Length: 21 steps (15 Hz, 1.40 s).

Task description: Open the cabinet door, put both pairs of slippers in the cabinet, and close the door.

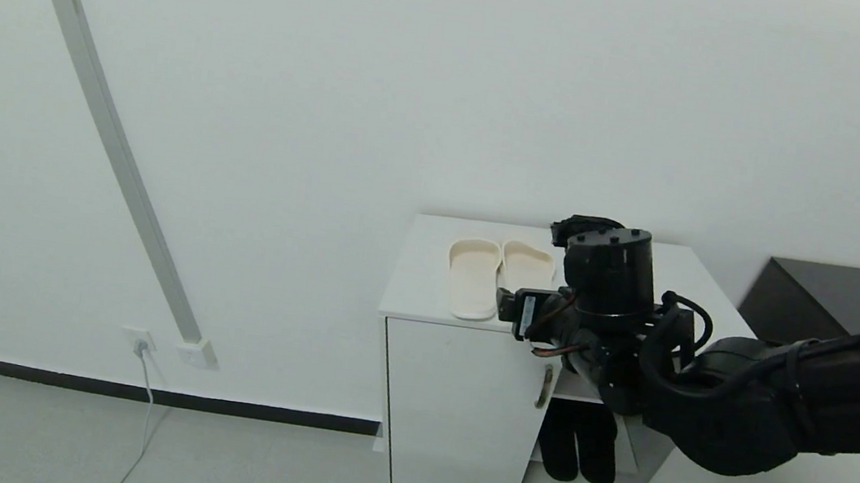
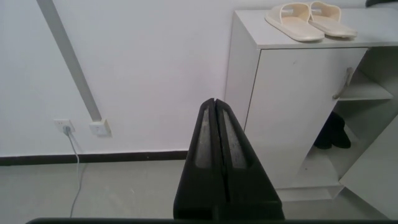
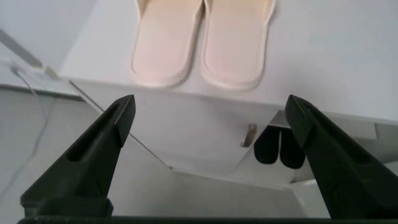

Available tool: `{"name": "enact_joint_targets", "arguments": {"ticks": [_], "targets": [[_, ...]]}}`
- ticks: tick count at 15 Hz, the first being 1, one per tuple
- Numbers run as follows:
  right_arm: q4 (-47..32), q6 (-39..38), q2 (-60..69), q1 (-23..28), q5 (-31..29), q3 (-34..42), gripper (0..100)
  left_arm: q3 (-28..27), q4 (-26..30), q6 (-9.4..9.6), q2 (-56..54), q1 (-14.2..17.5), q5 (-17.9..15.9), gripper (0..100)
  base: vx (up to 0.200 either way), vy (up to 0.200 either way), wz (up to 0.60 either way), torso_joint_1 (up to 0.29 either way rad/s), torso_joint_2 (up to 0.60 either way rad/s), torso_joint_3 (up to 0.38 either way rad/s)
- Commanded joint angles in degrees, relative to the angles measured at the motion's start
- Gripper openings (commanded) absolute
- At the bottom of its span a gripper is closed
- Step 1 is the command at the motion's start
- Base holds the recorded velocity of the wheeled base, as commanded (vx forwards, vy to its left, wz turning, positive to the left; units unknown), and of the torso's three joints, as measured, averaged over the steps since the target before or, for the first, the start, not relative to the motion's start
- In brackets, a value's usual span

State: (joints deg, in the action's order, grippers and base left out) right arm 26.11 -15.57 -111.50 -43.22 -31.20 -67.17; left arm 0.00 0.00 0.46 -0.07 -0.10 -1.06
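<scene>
Right gripper (image 3: pixel 210 102) is hanging wide open w/ nothing in it, over the front edge of the white cabinet (image 1: pixel 415 293) top, right of centre in the head view. Cream slippers (image 1: pixel 495 276) are sitting side by side on that top, just left of the arm. Black slippers (image 1: pixel 579 444) are sitting inside the open half, under the upper shelf, lower in the frame. Door (image 1: pixel 457 425) w/ the handle (image 1: pixel 544 387) is looking shut. Left gripper (image 2: pixel 214 109) is pressing fully closed, empty, well apart from the cabinet.
</scene>
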Motion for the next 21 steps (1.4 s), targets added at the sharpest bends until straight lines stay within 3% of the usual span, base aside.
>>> {"name": "enact_joint_targets", "arguments": {"ticks": [1,7,13,17,21], "targets": [[0.1,-0.1,0.3,-1.2,-0.2,-0.5,100,0.0,0.0,-0.02,0.1,0.0,0.0,0,0.000,0.000,0.00,0.000,0.00,0.000],[0.8,-0.3,-1.5,-2.1,-1.2,0.4,100,0.0,0.1,-0.02,0.1,0.0,0.0,0,0.167,0.000,0.00,-0.002,0.00,0.003],[7.3,-0.1,-6.5,-2.4,-1.4,2.3,100,0.0,0.0,-0.02,0.1,0.0,0.0,0,0.200,0.000,0.00,0.007,0.00,-0.001],[10.3,0.3,-10.1,-2.9,-1.2,2.8,100,0.0,0.0,-0.02,0.1,0.0,0.0,0,0.000,0.000,0.00,0.000,0.00,0.000],[11.1,1.9,-14.8,-1.1,-1.1,-2.9,100,0.0,0.0,-0.02,0.1,0.0,0.0,0,0.000,0.000,0.00,0.000,0.00,0.000]]}}
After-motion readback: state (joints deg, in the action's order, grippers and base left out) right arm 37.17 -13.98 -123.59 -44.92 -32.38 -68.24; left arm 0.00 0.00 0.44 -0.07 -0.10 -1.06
